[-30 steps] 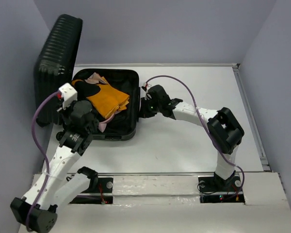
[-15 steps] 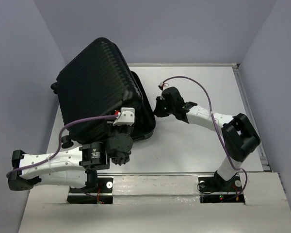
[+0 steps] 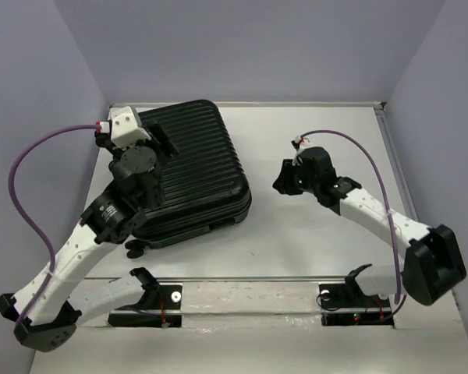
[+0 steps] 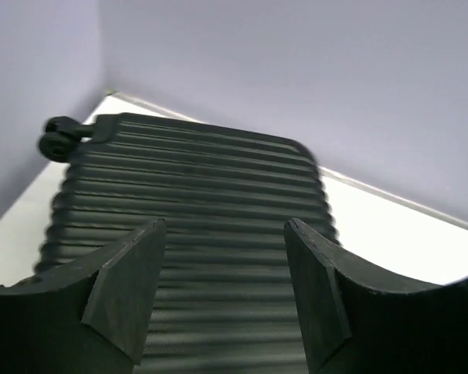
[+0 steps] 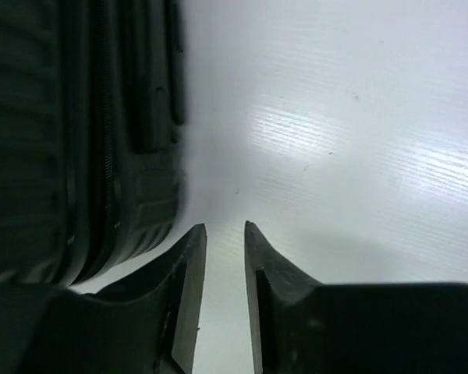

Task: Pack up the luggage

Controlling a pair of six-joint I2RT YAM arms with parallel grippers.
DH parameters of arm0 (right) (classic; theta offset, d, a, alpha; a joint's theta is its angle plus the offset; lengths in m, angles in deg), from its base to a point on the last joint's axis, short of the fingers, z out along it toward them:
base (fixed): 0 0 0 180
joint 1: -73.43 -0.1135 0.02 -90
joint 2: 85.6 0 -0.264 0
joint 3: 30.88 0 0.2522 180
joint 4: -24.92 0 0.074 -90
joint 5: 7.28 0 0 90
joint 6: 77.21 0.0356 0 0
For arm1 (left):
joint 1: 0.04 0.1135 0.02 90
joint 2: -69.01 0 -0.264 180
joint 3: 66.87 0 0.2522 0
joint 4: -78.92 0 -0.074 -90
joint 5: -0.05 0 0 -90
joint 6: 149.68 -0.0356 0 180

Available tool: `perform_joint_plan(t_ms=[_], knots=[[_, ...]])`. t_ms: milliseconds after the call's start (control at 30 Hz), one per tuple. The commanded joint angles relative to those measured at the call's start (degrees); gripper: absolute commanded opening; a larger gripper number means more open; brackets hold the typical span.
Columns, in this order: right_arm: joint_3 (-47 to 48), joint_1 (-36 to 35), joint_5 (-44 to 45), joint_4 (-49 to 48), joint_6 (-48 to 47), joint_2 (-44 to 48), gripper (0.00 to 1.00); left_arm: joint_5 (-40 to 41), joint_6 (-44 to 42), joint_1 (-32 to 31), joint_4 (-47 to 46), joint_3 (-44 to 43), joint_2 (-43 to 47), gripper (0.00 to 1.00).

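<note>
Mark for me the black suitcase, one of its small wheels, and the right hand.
Large black ribbed hard-shell suitcase [image 3: 207,167]: top external view, middle of the closed ribbed shell.
Small black suitcase wheel [image 4: 56,142]: left wrist view, on the wheel's round side.
Right hand [image 5: 222,230]: right wrist view, midway between its fingertips.

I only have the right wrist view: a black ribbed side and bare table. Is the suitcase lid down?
Observer: Yes. From above, the luggage lies flat with its lid down and its ribbed shell facing up.
Operator: Where is the left gripper?
Observer: The left gripper is over the shell near its far left corner, jaws open with nothing between them.
Operator: Is my gripper touching the luggage?
Observer: No. From above, the right gripper sits apart from its right edge, over the bare table.
</note>
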Motion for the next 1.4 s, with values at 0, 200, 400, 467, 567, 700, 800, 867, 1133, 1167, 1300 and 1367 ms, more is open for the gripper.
perform_joint_plan(t_ms=[0,200,400,467,567,700,800,867,1133,1167,1300,1367], knots=[[-0.66,-0.93,-5.99,0.75,-2.19,8.70,0.35,-30.05,5.13,21.18,4.09,-3.71,-5.72,0.73],[1.01,-14.62,-8.20,4.00,-4.57,11.79,0.09,-44.60,2.58,43.89,5.13,-19.23,-25.90,0.73],[-1.10,-23.69,-10.58,2.68,-5.01,11.18,0.07,-50.48,2.23,51.55,9.26,-46.04,-48.68,0.76],[-1.19,-27.73,-10.85,1.99,-4.92,9.87,0.07,-52.06,1.18,52.61,16.97,-63.11,-60.93,0.77],[-1.45,-30.99,-8.22,-1.16,-3.70,5.57,0.07,-52.77,0.99,55.67,15.53,-64.76,-66.99,0.78],[-1.90,-31.61,-5.93,-7.85,-1.58,-0.33,0.07,-56.20,4.16,61.04,13.14,-67.44,-72.61,0.78],[-0.93,-32.13,-4.88,-13.22,-0.70,-2.97,0.07,-58.56,2.49,63.42,13.05,-68.94,-77.45,0.78],[0.82,-32.14,-3.56,-15.41,-0.79,-4.11,0.07,-61.72,1.09,64.56,13.57,-69.11,-80.86,0.77],[11.37,-32.14,11.43,-16.30,-2.89,-13.60,0.07,-71.75,-2.35,63.52,13.69,-56.93,-83.37,0.71],[12.42,-32.14,13.48,-16.39,-3.33,-14.13,0.07,-71.85,-2.61,62.90,12.01,-52.98,-81.95,0.71],[17.08,-30.91,22.53,-16.74,-6.40,-16.59,0.07,-74.47,-2.70,59.12,3.93,-31.88,-73.87,0.71],[18.41,-28.29,23.51,-16.74,-6.76,-17.12,0.07,-75.62,-1.03,58.50,-0.04,-24.34,-68.61,0.71]])
